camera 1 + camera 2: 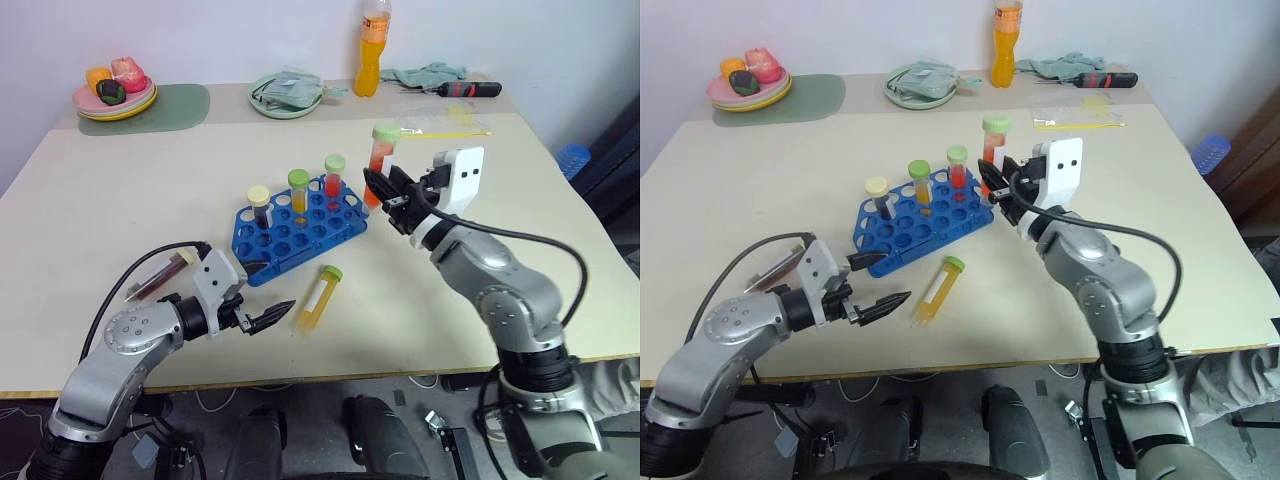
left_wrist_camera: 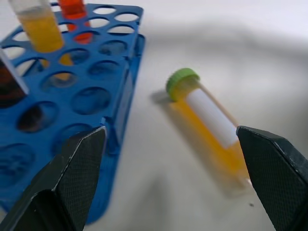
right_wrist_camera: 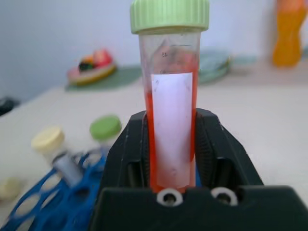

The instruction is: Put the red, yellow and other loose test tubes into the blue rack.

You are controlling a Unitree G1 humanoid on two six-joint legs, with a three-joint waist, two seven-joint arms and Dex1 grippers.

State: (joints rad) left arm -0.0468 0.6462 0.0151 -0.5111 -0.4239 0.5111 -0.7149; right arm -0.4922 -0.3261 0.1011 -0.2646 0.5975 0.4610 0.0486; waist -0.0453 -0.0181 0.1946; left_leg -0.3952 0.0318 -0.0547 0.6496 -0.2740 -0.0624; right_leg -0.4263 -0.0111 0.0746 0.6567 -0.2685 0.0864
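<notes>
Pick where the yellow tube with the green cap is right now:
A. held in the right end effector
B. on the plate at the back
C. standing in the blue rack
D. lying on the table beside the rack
D: the yellow tube lies on its side on the table next to the blue rack, ahead of the open left end effector; the right end effector holds a red tube.

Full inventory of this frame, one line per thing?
Rack: 1, blue, table centre.
Racked tubes: 3, dark, yellow, red liquid, upright.
Red tube: 1, green cap, held above rack's right end.
Yellow tube: 1, green cap, lying in front of rack.
Dark tube: 1, lying by left arm.
Plates: at least 3, far edge.
Bottle: 1, orange, far edge.
Screwdriver: 1, far right.
Left gripper: open.
Right gripper: shut on red tube.
</notes>
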